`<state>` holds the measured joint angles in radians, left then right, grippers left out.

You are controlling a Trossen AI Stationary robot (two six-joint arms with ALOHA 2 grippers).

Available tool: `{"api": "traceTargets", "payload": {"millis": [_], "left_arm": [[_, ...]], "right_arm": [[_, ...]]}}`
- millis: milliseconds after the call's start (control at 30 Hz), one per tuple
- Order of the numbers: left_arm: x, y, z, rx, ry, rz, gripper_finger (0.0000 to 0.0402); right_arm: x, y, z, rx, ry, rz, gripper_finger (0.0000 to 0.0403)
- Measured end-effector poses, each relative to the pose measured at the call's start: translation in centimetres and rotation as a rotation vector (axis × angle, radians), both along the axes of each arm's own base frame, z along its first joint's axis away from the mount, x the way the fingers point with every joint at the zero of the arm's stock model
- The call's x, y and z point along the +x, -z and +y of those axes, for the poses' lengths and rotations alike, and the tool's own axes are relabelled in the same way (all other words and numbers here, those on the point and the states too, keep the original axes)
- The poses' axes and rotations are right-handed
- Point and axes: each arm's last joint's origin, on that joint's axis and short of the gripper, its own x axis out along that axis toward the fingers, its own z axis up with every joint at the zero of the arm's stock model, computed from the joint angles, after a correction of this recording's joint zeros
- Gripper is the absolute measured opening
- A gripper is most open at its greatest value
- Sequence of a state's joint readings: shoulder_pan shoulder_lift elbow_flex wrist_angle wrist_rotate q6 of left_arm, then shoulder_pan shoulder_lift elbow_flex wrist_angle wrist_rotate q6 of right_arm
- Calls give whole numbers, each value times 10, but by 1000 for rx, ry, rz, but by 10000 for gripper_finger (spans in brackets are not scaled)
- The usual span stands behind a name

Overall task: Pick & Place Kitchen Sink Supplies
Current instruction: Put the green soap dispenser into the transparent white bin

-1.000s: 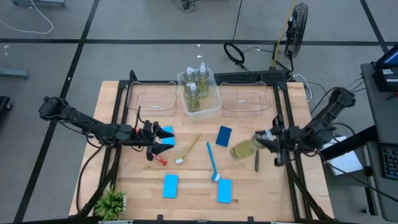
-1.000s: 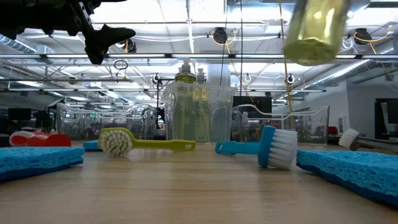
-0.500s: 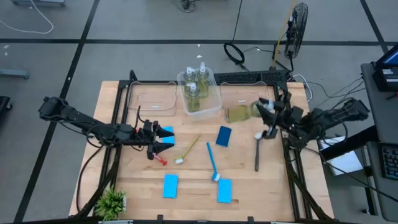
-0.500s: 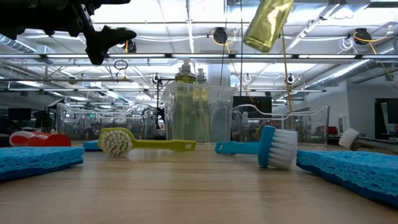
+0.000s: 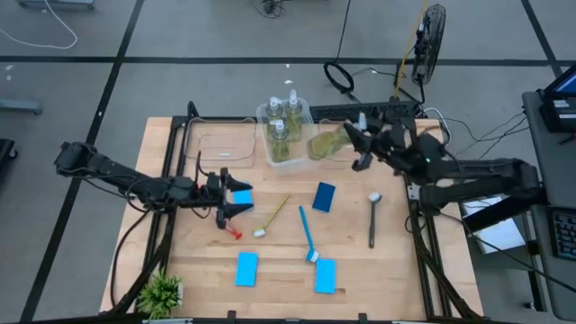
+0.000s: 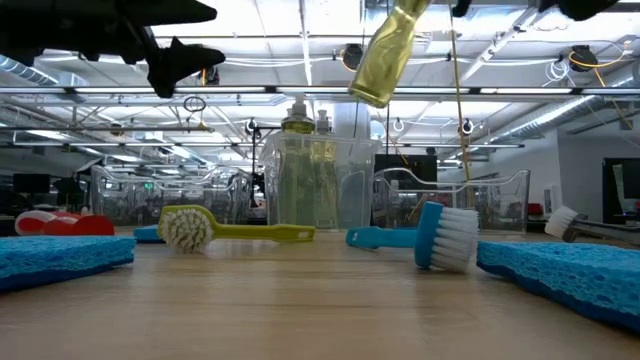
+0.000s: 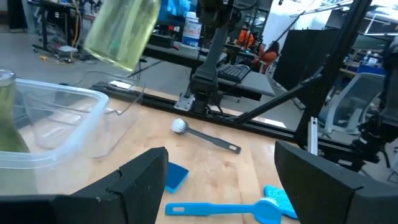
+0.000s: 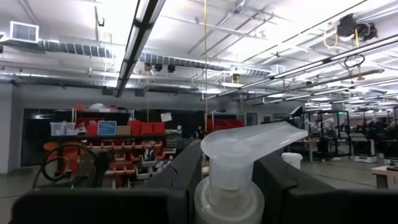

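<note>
My right gripper (image 5: 360,147) is shut on a clear pump bottle of yellow-green liquid (image 5: 326,142), carried high and tilted beside the middle clear bin (image 5: 310,155). That bin holds three more pump bottles (image 5: 281,130). My left gripper (image 5: 238,202) hovers open above a blue sponge (image 5: 241,192) and the red brush (image 5: 230,232). The yellow-green brush (image 5: 273,216), blue brush (image 5: 307,234), dark grey brush (image 5: 373,219) and three other blue sponges (image 5: 324,195) (image 5: 247,268) (image 5: 325,275) lie flat on the table. My right gripper pinches the bottle at its neck (image 8: 227,208), just under the white pump head (image 8: 249,146), one finger (image 8: 177,180) on each side. The fingers come slanting from the table's right. The bottle is lifted clear and tilted, its base (image 6: 368,92) lower and toward the middle bin.
Clear bins stand left (image 5: 220,144) and right (image 5: 355,155) of the middle one along the far edge. A small green potted plant (image 5: 162,292) sits at the near left corner. Black frame rails (image 5: 409,180) run along both table sides.
My right gripper has carried the bottle from above the table's right part toward the far edge and left, up to the middle bin. The bottle has stayed lifted and has tipped over more. My left gripper has edged slightly toward the far edge.
</note>
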<state>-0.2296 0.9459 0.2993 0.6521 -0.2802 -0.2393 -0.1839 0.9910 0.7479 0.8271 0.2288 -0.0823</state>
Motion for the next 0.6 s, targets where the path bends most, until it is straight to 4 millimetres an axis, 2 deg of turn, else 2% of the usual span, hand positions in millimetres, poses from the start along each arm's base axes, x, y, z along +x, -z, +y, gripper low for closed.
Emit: {"api": "traceTargets", "payload": {"millis": [300,600], "left_arm": [[1,0,6,4,18,1,296],[3,0,14,-2,-5,1,296]], "right_arm": [[40,-1,-50,14,9,113,88],[67,24,-79,58,4,212,88]]}}
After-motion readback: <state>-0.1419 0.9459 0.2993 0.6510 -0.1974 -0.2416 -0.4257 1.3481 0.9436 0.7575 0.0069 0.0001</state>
